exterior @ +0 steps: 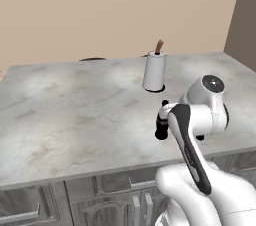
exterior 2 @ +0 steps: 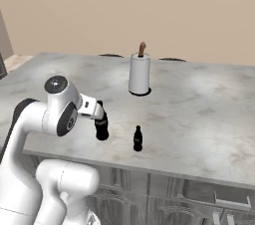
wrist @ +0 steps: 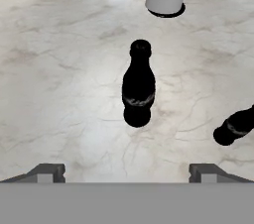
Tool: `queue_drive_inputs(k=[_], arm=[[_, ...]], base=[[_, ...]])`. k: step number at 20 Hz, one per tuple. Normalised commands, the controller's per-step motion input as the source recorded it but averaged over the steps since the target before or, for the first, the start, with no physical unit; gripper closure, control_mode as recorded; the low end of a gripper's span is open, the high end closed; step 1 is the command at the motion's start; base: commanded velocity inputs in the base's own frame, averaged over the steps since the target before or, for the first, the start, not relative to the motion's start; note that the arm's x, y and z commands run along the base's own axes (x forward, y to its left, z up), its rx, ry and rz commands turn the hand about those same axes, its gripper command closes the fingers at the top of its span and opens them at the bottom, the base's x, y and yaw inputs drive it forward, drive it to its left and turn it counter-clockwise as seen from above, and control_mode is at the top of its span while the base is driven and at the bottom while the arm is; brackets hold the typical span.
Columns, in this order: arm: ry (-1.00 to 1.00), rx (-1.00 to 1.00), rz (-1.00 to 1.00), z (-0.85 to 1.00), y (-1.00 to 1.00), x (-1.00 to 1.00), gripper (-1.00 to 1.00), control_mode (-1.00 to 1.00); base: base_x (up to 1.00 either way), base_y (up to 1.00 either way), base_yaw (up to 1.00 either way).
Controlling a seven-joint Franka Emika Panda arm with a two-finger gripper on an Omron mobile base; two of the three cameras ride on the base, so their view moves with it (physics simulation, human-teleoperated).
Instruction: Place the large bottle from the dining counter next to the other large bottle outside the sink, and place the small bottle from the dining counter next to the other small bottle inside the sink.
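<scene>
On the marble dining counter point(exterior 2: 199, 109) stands the large bottle point(wrist: 138, 86), black and upright, seen straight ahead in the hand view. My gripper point(wrist: 126, 172) is open just short of it, its fingertips point(wrist: 47, 172) wide apart with nothing between them. From the right base view the large bottle point(exterior 2: 101, 127) stands close in front of my hand, near the counter's front edge. The left base view shows the large bottle point(exterior: 162, 125) partly behind my arm. The small bottle point(exterior 2: 138, 138) stands to its right, and the small bottle point(wrist: 237, 126) shows at the right edge of the hand view. The sink is out of view.
A white paper towel roll point(exterior 2: 139, 74) on a brown spindle stands farther back on the counter, beyond the bottles. Grey cabinet fronts point(exterior: 75, 200) run below the counter's front edge. A beige wall point(exterior: 100, 10) rises behind the counter.
</scene>
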Motion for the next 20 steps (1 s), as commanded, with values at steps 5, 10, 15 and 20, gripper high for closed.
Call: queue_drive_inputs(k=[5,10,15,20], arm=[[-0.07,-0.03,0.00,-0.12,0.00,0.00,-1.00,-1.00],[-0.05,-0.02,0.00,-0.01,0.00,0.00,-1.00,-1.00],[-0.01,0.00,0.00,0.00,0.00,0.04,-1.00,-1.00],[0.00,0.00,0.00,0.00,0.00,0.06,-1.00,-1.00]], base=[[0.00,0.00,0.00],[0.00,0.00,0.00],[0.00,0.00,0.00],[0.00,0.00,0.00]])
